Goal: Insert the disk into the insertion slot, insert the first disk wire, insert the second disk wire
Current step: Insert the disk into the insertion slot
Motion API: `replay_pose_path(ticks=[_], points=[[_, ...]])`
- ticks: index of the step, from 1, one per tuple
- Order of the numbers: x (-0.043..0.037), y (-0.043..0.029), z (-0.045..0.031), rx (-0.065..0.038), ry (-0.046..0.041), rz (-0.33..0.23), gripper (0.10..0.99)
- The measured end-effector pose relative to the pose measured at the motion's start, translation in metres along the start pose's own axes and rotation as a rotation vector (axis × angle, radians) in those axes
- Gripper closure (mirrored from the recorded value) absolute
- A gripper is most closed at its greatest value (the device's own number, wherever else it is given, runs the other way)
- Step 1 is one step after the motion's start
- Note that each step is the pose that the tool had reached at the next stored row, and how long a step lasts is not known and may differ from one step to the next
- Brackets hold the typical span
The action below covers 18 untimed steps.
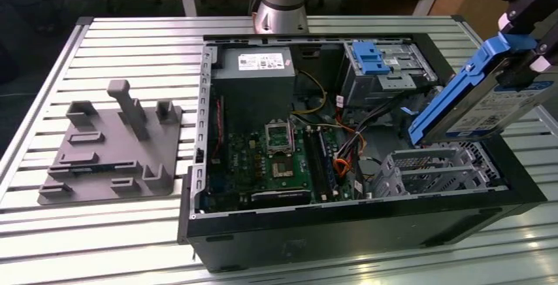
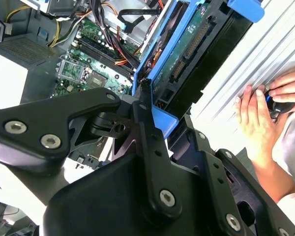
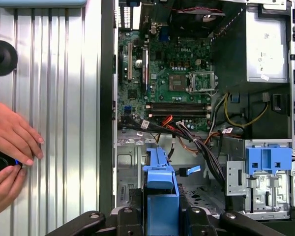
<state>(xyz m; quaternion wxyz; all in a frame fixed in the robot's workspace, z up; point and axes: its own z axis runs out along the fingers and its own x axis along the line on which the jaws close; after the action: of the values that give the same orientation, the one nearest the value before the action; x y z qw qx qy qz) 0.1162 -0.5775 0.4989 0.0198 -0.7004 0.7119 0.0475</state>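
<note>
Table (image 1: 104, 43): slatted metal top; it bears everything else.
Computer case (image 1: 349, 229): black tower lying on its side with the panel off, towards the exterior view's right.
Arm (image 1: 281, 0): silver column rising behind the case.
Fixture (image 1: 104, 148): grey block with posts and slots, on the table at the exterior view's left, close beside the case.
Motherboard (image 1: 270, 161): green, flat on the case floor; power supply (image 1: 253, 59) beside it at the far wall.
Taller cage (image 1: 388, 63): metal, with a blue latch, in the far corner of the case.
Insertion slot (image 1: 436, 170): low perforated silver cage in the near corner at the exterior view's right; nothing seated in it.
Disk (image 1: 492, 105): silver with a blue carrier frame; held in the air, steeply tilted, directly over the insertion slot; its lower end is just above the cage top; contact cannot be told; its green circuit side (image 2: 187, 44) faces the second wrist view.
Gripper (image 3: 160, 219): black fingers pressed against the disk's blue frame from both sides, pinching it.
Wires (image 3: 196, 142): black and orange bundle lying loose between the motherboard and the cages.
Person's hands (image 3: 12, 147): resting on the table outside the case wall, around a small dark object.
</note>
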Motion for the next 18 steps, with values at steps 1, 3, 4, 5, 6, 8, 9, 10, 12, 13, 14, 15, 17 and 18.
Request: replay_pose_path(ticks=[1, 3, 4, 5, 6, 8, 9, 10, 12, 13, 14, 15, 17, 18], points=[[0.0, -0.0004, 0.0001, 0.0, 0.0, 0.0, 0.722], [0.0, -0.0005, 0.0001, 0.0, 0.0001, 0.0, 0.722], [0.0001, -0.0005, 0.0001, 0.0, 0.0002, 0.0, 0.722], [0.0001, -0.0005, 0.0001, 0.0, 0.0001, 0.0, 0.722], [0.0001, -0.0005, 0.0002, 0.0, 0.0002, 0.0, 0.722], [0.0001, -0.0005, 0.0004, 0.0, 0.0, 0.0, 0.722], [0.0001, -0.0005, 0.0008, 0.0, -0.0002, 0.0, 0.722], [0.0002, -0.0005, 0.0011, 0.0, -0.0002, 0.0, 0.722], [0.0003, -0.0006, 0.0019, 0.0, 0.0, 0.0, 0.722], [0.0003, -0.0006, 0.0023, 0.0, 0.0001, 0.0, 0.722], [0.0003, -0.0006, 0.0028, 0.0, 0.0, 0.0, 0.722], [0.0004, -0.0006, 0.0033, 0.0, 0.0, 0.0, 0.722], [0.0004, -0.0007, 0.0042, 0.0, 0.0001, 0.0, 0.722], [0.0005, -0.0007, 0.0047, 0.0, 0.0001, 0.0, 0.722]])
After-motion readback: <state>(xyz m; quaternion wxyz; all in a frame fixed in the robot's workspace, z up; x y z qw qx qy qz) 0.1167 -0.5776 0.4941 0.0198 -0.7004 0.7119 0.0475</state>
